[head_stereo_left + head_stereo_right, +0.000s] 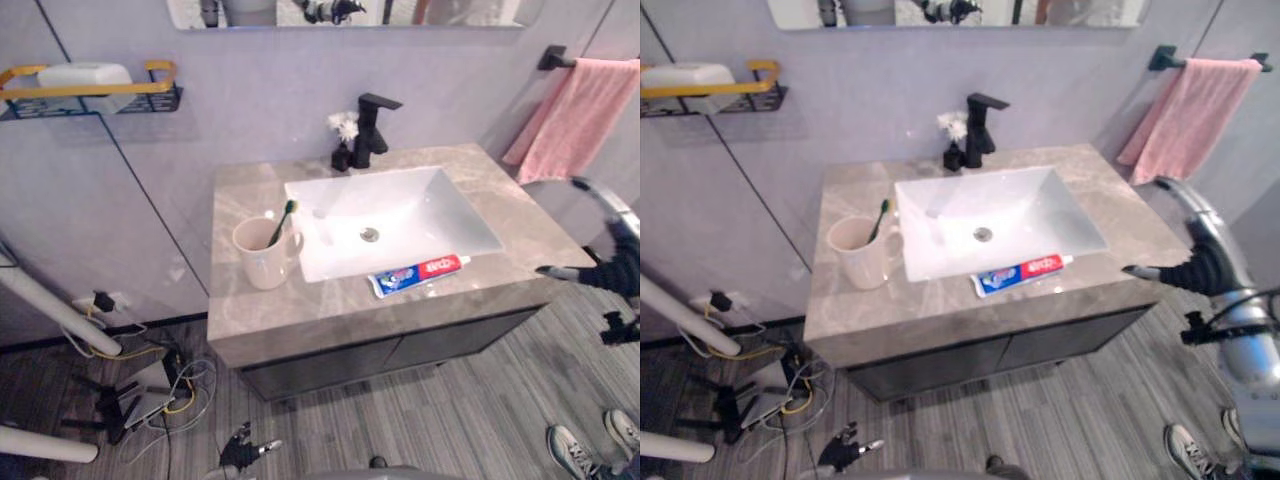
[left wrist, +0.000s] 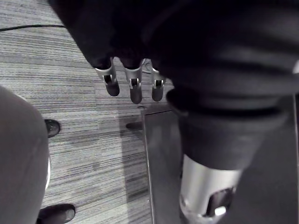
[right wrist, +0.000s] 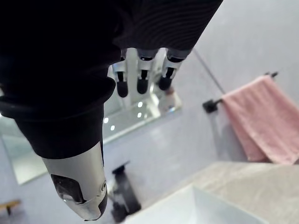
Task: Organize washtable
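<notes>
Toothpaste tube (image 1: 420, 273) is lying flat just in front of the sink (image 1: 425, 205), cup (image 1: 262, 258) with toothbrush (image 1: 282, 222) is standing just left of it, right hand (image 1: 1196, 270) is hovering off its right, fingers loose and empty, and left hand (image 1: 243, 452) is hanging low in front, likewise loose and empty.

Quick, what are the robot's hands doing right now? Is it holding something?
Left hand: open, holding nothing, hanging over the floor.
Right hand: open, holding nothing, beside the washtable.
</notes>
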